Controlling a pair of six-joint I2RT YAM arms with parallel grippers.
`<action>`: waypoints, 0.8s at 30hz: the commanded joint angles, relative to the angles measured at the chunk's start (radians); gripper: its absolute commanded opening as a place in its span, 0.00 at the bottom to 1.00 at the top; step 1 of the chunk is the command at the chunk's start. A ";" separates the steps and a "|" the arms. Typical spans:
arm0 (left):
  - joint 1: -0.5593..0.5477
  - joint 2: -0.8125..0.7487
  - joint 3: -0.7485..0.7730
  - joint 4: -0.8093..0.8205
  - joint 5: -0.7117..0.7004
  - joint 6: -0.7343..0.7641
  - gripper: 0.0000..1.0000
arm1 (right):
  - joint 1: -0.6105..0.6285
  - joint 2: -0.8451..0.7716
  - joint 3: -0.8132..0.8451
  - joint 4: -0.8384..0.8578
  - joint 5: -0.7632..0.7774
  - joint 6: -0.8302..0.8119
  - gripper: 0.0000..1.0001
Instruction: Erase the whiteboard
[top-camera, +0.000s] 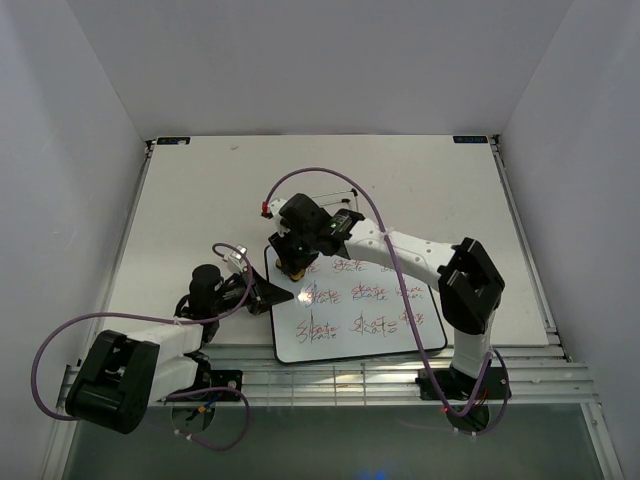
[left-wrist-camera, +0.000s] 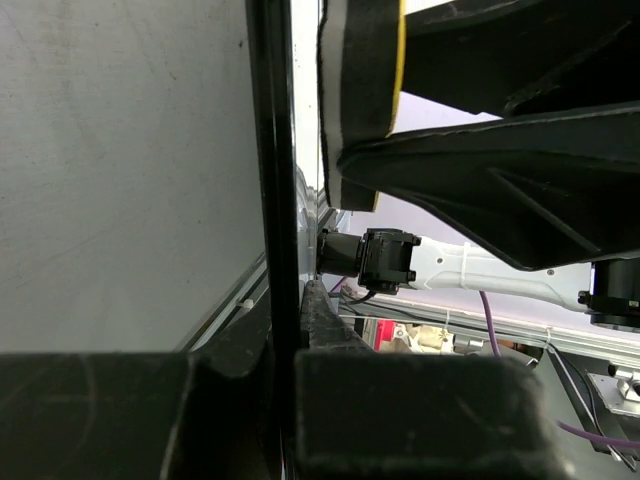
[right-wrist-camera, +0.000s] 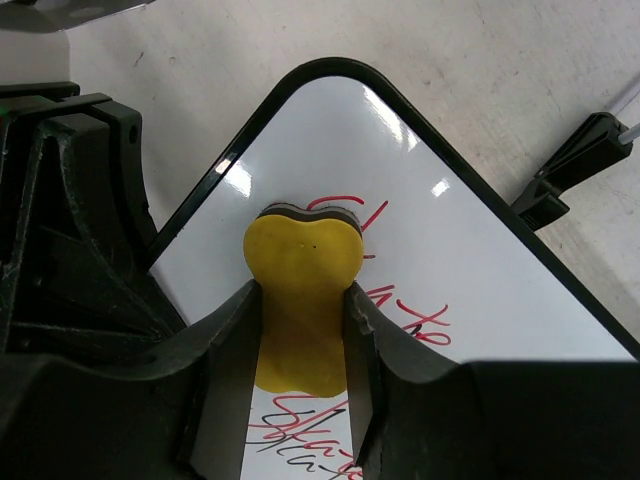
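Note:
The whiteboard (top-camera: 362, 312) is held in the air near the table's front, covered with red and black scribbles. My right gripper (top-camera: 295, 262) is shut on the yellow eraser (right-wrist-camera: 300, 262) and presses it onto the board's far-left corner, over red writing on the whiteboard (right-wrist-camera: 450, 250). My left gripper (top-camera: 262, 296) is shut on the board's left edge. In the left wrist view the black rim of the whiteboard (left-wrist-camera: 275, 150) runs between my left gripper's (left-wrist-camera: 280, 330) jaws. The eraser (left-wrist-camera: 358, 90) shows edge-on above.
The thin wire easel stand (top-camera: 338, 193) lies on the table just behind the board; its black clip (right-wrist-camera: 575, 165) shows beside the board's far edge. A metal rail (top-camera: 380, 375) runs along the table's front. White walls enclose the table.

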 joint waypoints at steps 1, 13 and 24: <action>0.001 -0.029 -0.001 -0.016 -0.020 0.105 0.00 | 0.002 0.010 0.012 0.024 -0.033 -0.009 0.29; 0.001 -0.037 0.005 -0.049 -0.024 0.128 0.00 | -0.095 -0.027 -0.189 0.051 0.012 -0.019 0.31; 0.001 -0.040 0.008 -0.070 -0.024 0.150 0.00 | -0.074 -0.056 -0.220 0.091 -0.037 0.015 0.31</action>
